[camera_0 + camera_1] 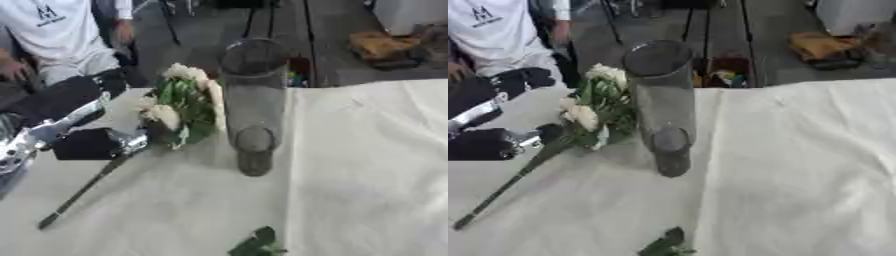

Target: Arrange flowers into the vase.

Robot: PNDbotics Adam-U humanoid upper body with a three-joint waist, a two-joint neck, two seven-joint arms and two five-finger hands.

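Left hand (96, 142), black with silver joints, enters from the left edge of the table and is open, its fingertips at the stem of a flower bunch (182, 107) just below the blooms; its fingers (131, 142) are stretched out towards the stem where the leaves begin. The silver and black forearm runs back toward the left edge. The right hand shows in neither view.

The flower bunch consists of cream-white blooms set among green leaves. Its heads rest on the tablecloth just beside the left wall of the vase (254, 100); whether leaves and glass touch cannot be told. The long dark stem (83, 190) runs from the hand toward the lower left, its tip resting on or very near the tablecloth (367, 165).

The vase is a tall, clear glass cylinder standing upright near the middle of the table, mouth open at the top, with no flower inside it. The tablecloth is pale and creased, with a fold line running down from beside the vase.

A second sprig of green leaves (256, 244) lies on the cloth at the near edge, well apart from the vase and from the hand.
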